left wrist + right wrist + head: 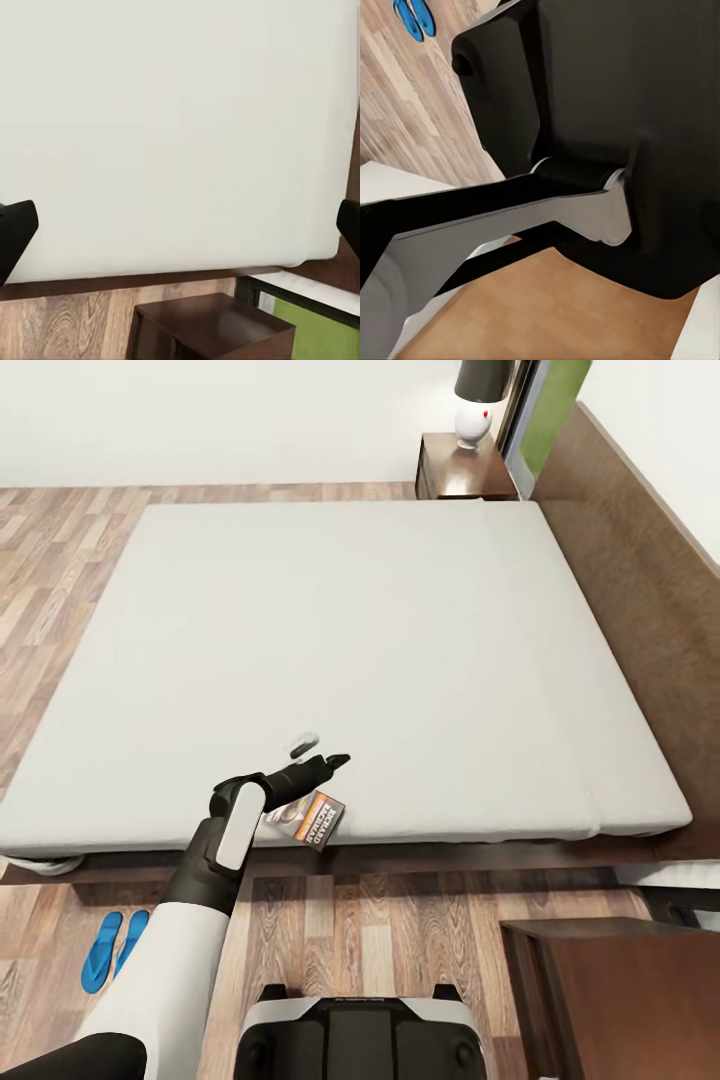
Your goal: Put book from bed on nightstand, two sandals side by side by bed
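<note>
Lying under left claw [318, 752]: book [312, 819], bed [420, 640] edge.

lamp [478, 400] white base, dark shade (far corner) | floor [380, 940] wood planks | wall [200, 410] white

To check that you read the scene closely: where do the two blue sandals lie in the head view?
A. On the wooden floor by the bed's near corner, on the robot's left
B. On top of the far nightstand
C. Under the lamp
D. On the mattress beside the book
A: the sandals lie together on the wooden floor just off the bed, while the book rests on the mattress edge.
</note>
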Robot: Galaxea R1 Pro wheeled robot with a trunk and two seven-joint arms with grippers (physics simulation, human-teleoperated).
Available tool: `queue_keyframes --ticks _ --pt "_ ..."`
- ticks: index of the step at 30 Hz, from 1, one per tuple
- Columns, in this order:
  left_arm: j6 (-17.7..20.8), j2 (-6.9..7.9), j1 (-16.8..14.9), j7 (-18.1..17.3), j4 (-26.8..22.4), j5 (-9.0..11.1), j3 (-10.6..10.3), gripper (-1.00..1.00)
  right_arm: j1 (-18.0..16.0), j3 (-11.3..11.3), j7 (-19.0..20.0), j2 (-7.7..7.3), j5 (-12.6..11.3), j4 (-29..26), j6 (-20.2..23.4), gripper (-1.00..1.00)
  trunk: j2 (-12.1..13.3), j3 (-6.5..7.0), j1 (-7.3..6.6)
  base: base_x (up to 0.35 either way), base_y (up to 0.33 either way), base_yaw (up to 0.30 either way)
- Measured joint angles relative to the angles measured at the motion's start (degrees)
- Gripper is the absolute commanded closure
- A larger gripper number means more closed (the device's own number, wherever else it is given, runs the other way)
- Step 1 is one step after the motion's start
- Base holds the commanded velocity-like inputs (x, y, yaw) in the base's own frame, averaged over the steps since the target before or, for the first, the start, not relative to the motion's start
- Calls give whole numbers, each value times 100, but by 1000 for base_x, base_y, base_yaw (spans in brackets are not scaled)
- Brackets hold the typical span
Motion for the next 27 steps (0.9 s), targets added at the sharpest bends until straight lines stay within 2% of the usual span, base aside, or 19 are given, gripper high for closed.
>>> queue_keyframes --ticks 6,8,10,11,15,18,22,27 --pt "82 6 0 -76 -1 61 11 -100 0 -3 0 0 1 0 1 -100 241 108 -132 0 0 0" --pt "207 12 0 -312 3 149 13 -100 0 -2 0 0 1 0 1 -100 322 144 -176 0 0 0" --pt "472 30 12 -1126 6 299 14 -100 0 -4 0 0 1 0 -1 -100 402 180 -220 0 0 0" --pt "520 49 17 -1394 3 311 14 -100 0 -4 0 0 1 0 0 -100 442 198 -242 0 0 0" --pt "584 125 88 -1928 -3 324 14 -100 0 -2 -2 0 1 0 -3 -100 603 270 -330 0 0 0" --pt "601 162 148 -2075 -3 330 19 -100 0 3 -1 0 0 0 -5 -100 724 324 -396 0 0 0" --pt "610 283 274 -2168 -5 336 19 -100 0 1 0 0 0 0 -2 -100 726 325 -397 0 0 0" --pt "611 319 550 -2204 -8 332 17 -100 0 2 -2 0 0 0 -6 -100 726 325 -397 0 0 0"
